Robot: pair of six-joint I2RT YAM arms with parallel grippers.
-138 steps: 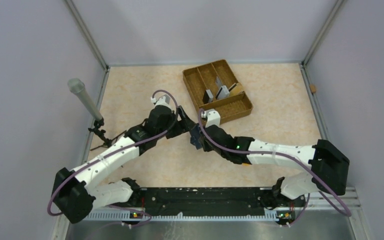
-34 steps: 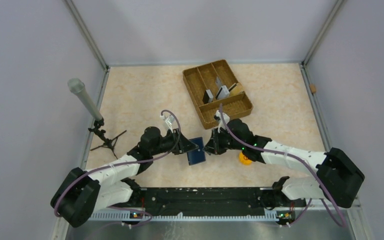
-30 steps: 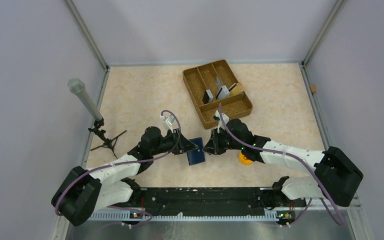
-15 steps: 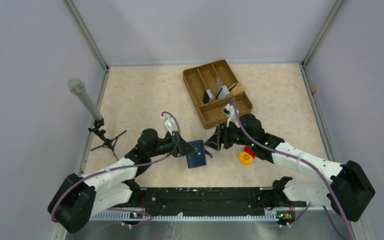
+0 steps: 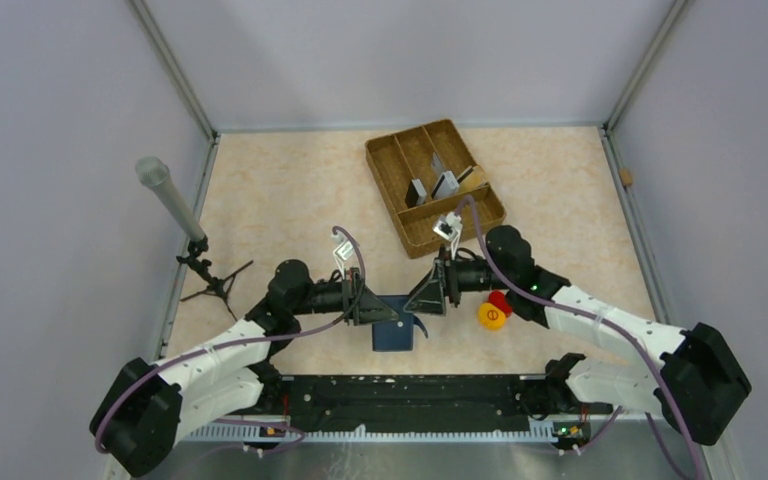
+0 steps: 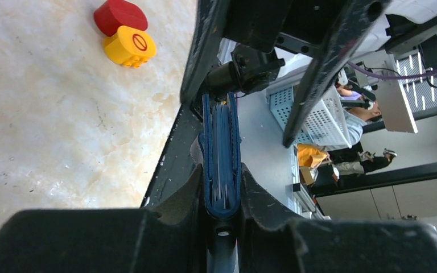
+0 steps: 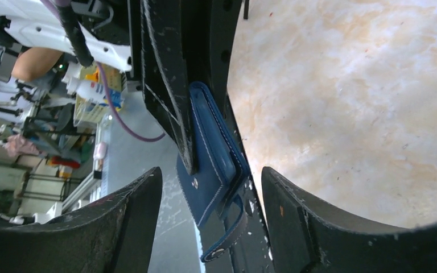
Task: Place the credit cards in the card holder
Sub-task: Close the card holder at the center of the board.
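The card holder [image 5: 394,336], dark navy and folded, hangs over the table with my left gripper [image 5: 378,308] shut on it. In the left wrist view the card holder [image 6: 221,142] sits edge-on in my left gripper [image 6: 221,183], with thin pale card edges showing inside. My right gripper [image 5: 424,295] stands open just to its right. In the right wrist view the card holder [image 7: 213,162] lies between the spread fingers [image 7: 296,219] of my right gripper [image 7: 209,175] without touching them, its snap tab [image 7: 231,236] dangling. Grey credit cards [image 5: 444,184] stand in the brown tray [image 5: 374,152].
A yellow round piece [image 5: 491,316] and a red one [image 5: 501,300] lie beside the right arm, and the yellow piece [image 6: 130,46] also shows in the left wrist view. A grey rod on a small black tripod [image 5: 172,204] stands at the left wall. A black rail [image 5: 410,390] runs along the near edge.
My right gripper has opened and let go of the holder. My left gripper has carried the folded holder toward the near edge.
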